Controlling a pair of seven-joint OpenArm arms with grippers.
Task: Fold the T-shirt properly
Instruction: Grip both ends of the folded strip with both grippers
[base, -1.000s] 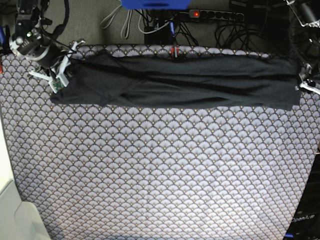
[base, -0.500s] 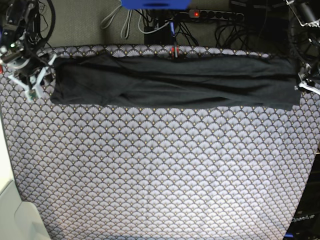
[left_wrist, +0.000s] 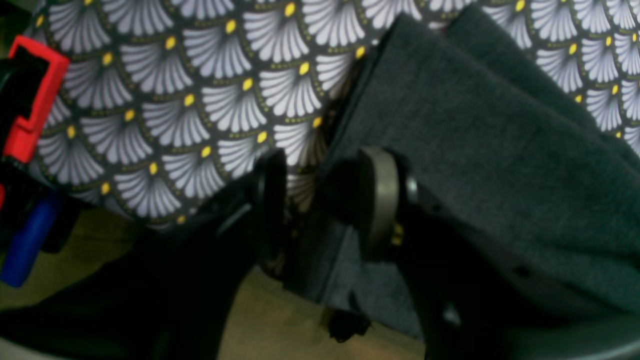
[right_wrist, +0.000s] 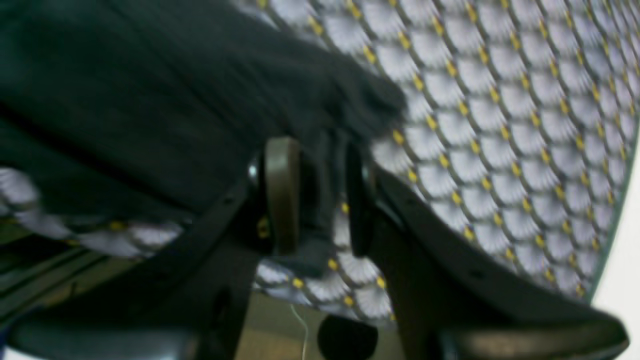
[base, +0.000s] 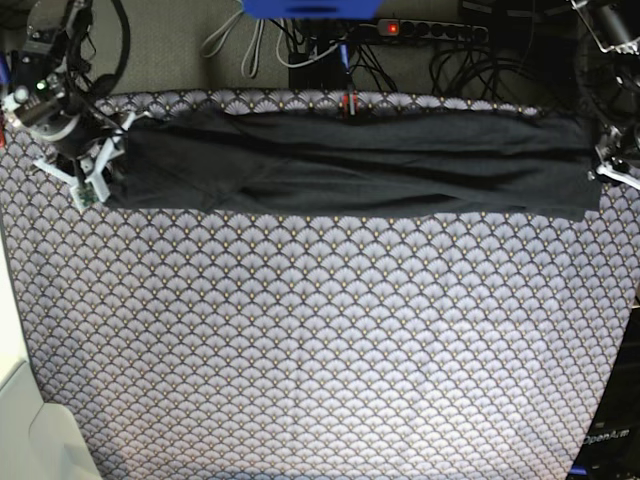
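The dark T-shirt (base: 350, 165) lies folded into a long narrow band across the far part of the table, plain side up. At its left end in the base view, my right gripper (base: 103, 160) stands with its jaws apart. In the right wrist view the right gripper (right_wrist: 321, 197) is open, and the T-shirt's (right_wrist: 150, 90) corner reaches in between the fingers. My left gripper (base: 608, 170) is at the band's right end. In the left wrist view the left gripper (left_wrist: 325, 200) is open, with the T-shirt's (left_wrist: 475, 125) edge against one finger.
The purple-white scallop-patterned cloth (base: 320, 340) covers the whole table. Behind the far edge lie a power strip (base: 430, 30), tangled cables and a blue object (base: 310, 8). A red clip (left_wrist: 35, 95) holds the cloth's edge near the left gripper. A white surface (base: 30, 430) adjoins the front left corner.
My right gripper let go of the shirt's left end, swung out to the left of it, and has come back to that end. The left arm stayed still.
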